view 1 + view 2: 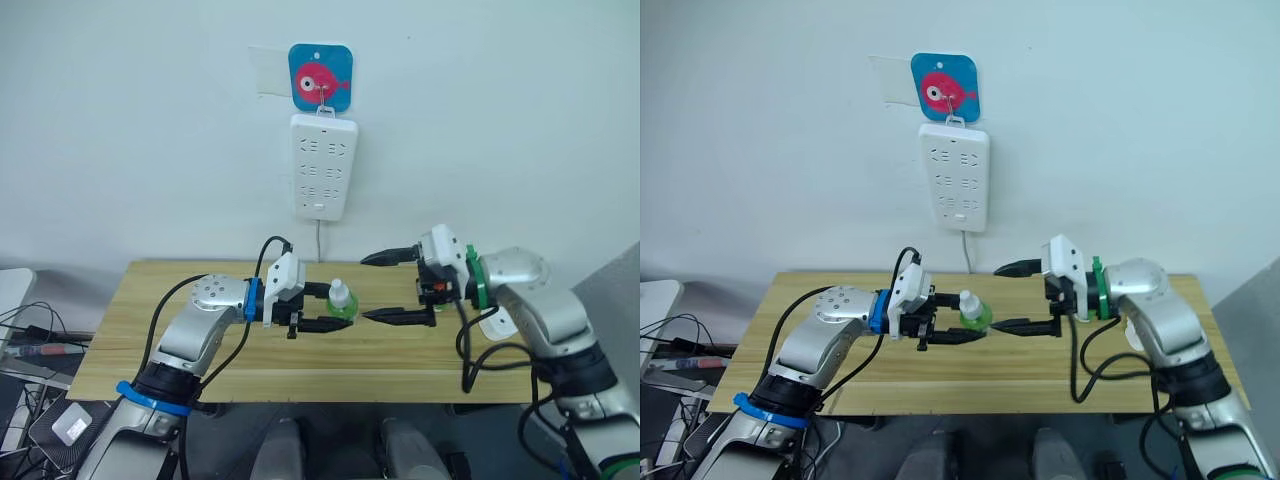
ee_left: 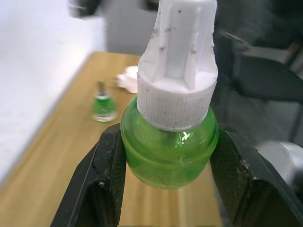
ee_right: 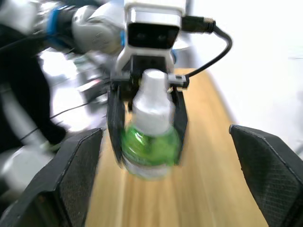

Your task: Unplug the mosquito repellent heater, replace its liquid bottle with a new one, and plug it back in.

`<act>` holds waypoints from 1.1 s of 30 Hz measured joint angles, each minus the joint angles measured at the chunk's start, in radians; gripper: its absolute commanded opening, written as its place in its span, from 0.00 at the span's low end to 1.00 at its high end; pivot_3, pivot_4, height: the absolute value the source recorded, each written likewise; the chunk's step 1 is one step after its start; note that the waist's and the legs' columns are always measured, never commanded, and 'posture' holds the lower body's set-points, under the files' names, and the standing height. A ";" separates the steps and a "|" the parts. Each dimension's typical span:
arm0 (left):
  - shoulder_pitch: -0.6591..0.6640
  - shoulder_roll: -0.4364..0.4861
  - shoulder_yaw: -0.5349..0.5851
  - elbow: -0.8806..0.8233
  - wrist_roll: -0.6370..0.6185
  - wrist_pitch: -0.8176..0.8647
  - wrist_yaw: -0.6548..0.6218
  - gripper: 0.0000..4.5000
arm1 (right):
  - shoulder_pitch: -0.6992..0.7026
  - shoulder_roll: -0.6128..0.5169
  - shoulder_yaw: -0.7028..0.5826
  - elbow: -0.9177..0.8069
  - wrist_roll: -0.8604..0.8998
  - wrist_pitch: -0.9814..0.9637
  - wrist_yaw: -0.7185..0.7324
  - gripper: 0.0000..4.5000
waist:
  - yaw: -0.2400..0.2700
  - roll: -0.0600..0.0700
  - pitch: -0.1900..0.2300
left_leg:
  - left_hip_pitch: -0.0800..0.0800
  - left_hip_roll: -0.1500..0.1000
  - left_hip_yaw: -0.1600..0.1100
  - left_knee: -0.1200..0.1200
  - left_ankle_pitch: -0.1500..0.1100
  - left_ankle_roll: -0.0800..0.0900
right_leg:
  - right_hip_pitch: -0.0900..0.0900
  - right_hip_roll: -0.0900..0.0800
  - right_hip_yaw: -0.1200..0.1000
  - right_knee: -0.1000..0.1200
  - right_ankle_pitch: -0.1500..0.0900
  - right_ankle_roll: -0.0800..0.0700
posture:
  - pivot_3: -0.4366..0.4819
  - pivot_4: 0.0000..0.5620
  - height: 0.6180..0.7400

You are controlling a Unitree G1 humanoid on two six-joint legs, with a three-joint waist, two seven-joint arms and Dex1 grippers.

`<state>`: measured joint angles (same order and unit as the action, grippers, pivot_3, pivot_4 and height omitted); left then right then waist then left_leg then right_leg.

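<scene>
The left gripper (image 1: 335, 308) has its two black fingers (image 2: 102, 179) closed against the sides of a green liquid bottle (image 2: 169, 147), pressing the translucent green body just below its ribbed white cap (image 2: 176, 61); the bottle is held above the desk (image 1: 150, 320) with its cap pointing up. The right gripper (image 1: 395, 288) faces it from the other side with its fingers (image 3: 71, 175) spread wide apart and nothing between them, one fingertip level with the bottle's lower part and the other higher, nearer the wall; the bottle sits just short of the gap between those fingertips, near them but not touching. In the left wrist view a second green bottle (image 2: 103, 105) stands upright on the desk further along, its dark wick stem exposed without a cap, and just beside it lies a small white rounded object, the mosquito repellent heater (image 2: 127, 79), blurred and partly hidden behind the held bottle. In the left eye view a white shape shows on the desk by the right forearm. On the wall above the desk hangs a white power strip (image 1: 323, 166) under a blue square hook with a pink fish (image 1: 320, 77), its cord running down behind the desk.
</scene>
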<state>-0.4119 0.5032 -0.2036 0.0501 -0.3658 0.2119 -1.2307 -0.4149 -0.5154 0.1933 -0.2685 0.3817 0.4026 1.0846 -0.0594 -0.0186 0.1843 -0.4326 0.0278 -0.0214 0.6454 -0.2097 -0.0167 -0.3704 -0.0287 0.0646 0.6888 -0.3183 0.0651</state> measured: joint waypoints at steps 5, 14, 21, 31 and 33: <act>-0.015 -0.005 0.003 0.006 0.009 0.000 0.021 0.49 | 0.047 0.098 0.069 -0.105 -0.063 0.055 -0.188 0.99 | -0.002 0.000 0.000 | 0.000 0.000 0.000 0.001 0.000 0.000 | -0.001 0.000 0.000 0.003 0.000 0.000 | 0.38 0.28 1.00; -0.015 -0.005 0.002 0.014 0.016 0.000 0.014 0.49 | -0.050 0.209 0.091 -0.035 -0.122 0.104 -0.345 0.99 | -0.004 0.000 0.000 | 0.000 0.000 -0.001 0.000 0.003 -0.005 | -0.002 0.001 -0.001 0.007 0.000 -0.001 | 0.38 0.26 1.00; -0.015 -0.002 0.002 0.014 0.019 0.000 0.018 0.49 | -0.051 0.162 0.098 0.008 -0.141 0.054 -0.320 0.99 | -0.003 0.000 0.000 | 0.000 0.000 -0.001 0.000 0.003 -0.005 | -0.002 0.001 -0.001 0.007 0.000 -0.002 | 0.38 0.24 1.00; -0.019 -0.003 0.008 0.017 0.019 -0.001 0.023 0.49 | -0.035 0.034 0.042 -0.016 -0.059 0.068 -0.234 0.99 | -0.005 0.000 0.000 | 0.000 0.000 -0.001 0.000 0.003 -0.005 | -0.002 0.001 -0.001 0.007 0.000 -0.002 | 0.37 0.23 1.00; -0.018 -0.001 0.012 0.017 0.018 -0.003 0.016 0.49 | -0.031 -0.007 -0.002 -0.021 -0.040 0.086 -0.225 0.99 | -0.005 0.000 0.000 | 0.000 0.000 -0.001 0.000 0.003 -0.005 | -0.002 0.001 -0.001 0.007 0.000 -0.002 | 0.36 0.23 1.00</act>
<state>-0.4297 0.5025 -0.1911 0.0669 -0.3477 0.2090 -1.2145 -0.4457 -0.5225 0.1914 -0.2893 0.3416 0.4888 0.8595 -0.0640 -0.0187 0.1842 -0.4323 0.0273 -0.0223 0.6458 -0.2070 -0.0213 -0.3723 -0.0276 0.0640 0.6956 -0.3187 0.0632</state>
